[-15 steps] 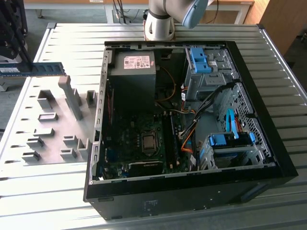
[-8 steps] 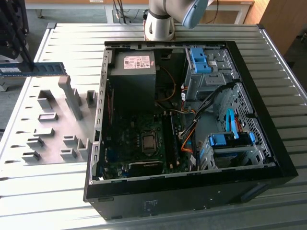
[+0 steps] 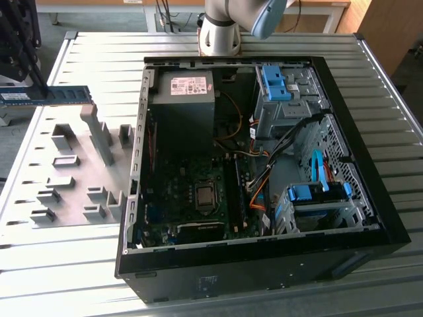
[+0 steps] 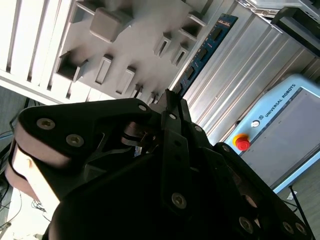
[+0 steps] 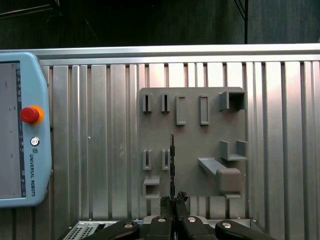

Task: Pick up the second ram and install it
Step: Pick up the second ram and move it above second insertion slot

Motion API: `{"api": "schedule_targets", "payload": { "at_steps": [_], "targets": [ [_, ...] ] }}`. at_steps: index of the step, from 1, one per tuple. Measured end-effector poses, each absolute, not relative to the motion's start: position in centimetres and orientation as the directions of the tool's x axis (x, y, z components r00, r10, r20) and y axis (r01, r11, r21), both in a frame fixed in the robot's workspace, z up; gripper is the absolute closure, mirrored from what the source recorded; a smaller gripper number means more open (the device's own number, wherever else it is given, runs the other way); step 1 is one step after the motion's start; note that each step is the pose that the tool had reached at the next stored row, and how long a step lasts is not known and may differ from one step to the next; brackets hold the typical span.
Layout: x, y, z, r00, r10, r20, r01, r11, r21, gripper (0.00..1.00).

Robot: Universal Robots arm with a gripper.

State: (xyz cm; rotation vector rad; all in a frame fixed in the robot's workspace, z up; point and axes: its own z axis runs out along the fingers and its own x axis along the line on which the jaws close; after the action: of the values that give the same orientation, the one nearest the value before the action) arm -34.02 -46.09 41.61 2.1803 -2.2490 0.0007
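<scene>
I've got the gripper (image 5: 173, 200) fingers clamped shut on the second ram (image 5: 172, 160), pinched across its flat faces near the middle of its length. In the first wrist view one half of the stick is edge-on, running straight out from the tips. It's in the air, touching nothing else, above the grey fixture plate (image 5: 192, 150).

In the exterior view that puts it at approx 10 o'clock from the PC case (image 3: 264, 281), well apart from it, roughly level, chip side toward the cam. The teach pendant (image 5: 25, 125) lies on the slatted table (image 3: 99, 53) beside the plate.

Further on, inside the open case, is the motherboard (image 3: 178, 191), w/ its long black slots (image 3: 231, 191) at approx 3 o'clock from the CPU socket (image 3: 205, 196). Can't tell from here if any slot is filled.

Handling, my read: light and stiff, but thin and fragile. It's a bare board that won't take bending or a hard squeeze. Best held on bare board near an end, pads off the chips and the contact edge. W/ an end hold the free end may swing a little.
</scene>
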Motion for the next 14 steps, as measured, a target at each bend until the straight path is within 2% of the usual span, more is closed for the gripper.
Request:
{"api": "schedule_targets", "payload": {
  "at_steps": [14],
  "targets": [
    [-33.66, -46.09, 41.61, -0.031, -0.999, 0.007, -1.0, 0.031, 0.006, 0.86]
  ]
}}
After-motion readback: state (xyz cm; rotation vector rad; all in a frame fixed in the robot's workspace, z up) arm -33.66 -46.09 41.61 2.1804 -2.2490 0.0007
